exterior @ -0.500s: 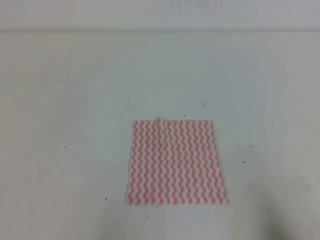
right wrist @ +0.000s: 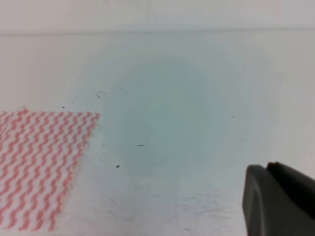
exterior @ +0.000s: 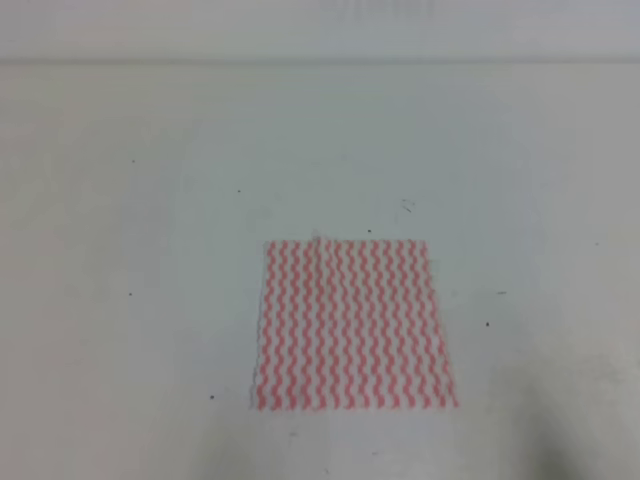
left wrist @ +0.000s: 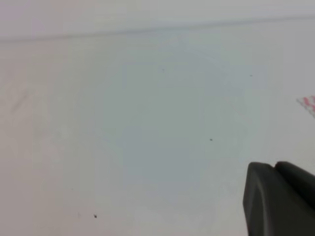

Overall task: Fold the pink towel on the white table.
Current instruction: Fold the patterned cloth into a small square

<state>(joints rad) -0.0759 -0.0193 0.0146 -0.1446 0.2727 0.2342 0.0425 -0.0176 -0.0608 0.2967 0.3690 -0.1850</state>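
Towel (exterior: 352, 326) lies flat and unfolded on the table (exterior: 150, 200), every fold still to do; both grippers stand clear of it, jaw state indeterminable.

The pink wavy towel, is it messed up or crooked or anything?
Nothing stands out. The thin pink-and-white zigzag-striped towel lies flat and unfolded on the plain white table. There is only a tiny bump on its far edge, and neither hand touches it.
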